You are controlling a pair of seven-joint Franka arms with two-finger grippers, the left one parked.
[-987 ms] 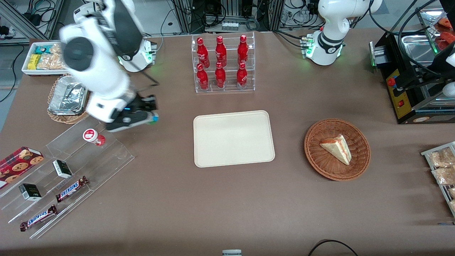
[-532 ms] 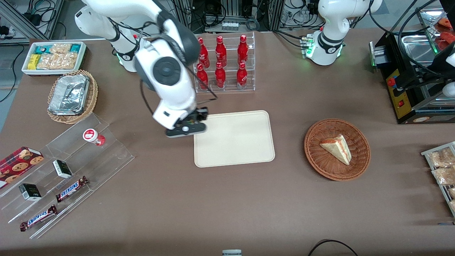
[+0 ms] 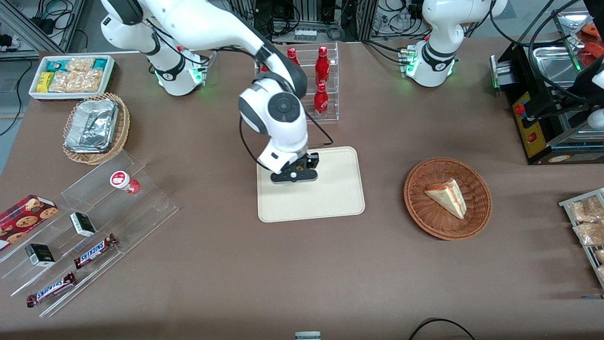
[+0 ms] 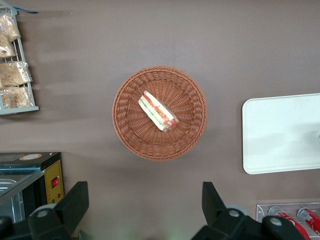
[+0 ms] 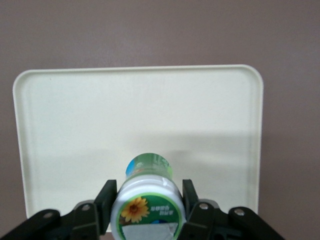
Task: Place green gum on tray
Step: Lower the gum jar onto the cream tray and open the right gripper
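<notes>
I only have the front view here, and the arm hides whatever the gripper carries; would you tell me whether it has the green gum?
Observer: Yes. In the right wrist view the gripper is shut on the green gum, one finger against each side of the canister.
Operator: Thank you. Which way does its lid face?
Observer: The white lid with the flower label faces the wrist camera, and the green body points away from it, toward the tray.
Operator: Is the tray bare?
Observer: In the wrist view nothing lies on it; a soft shadow falls across the cream surface ahead of the canister.
</notes>
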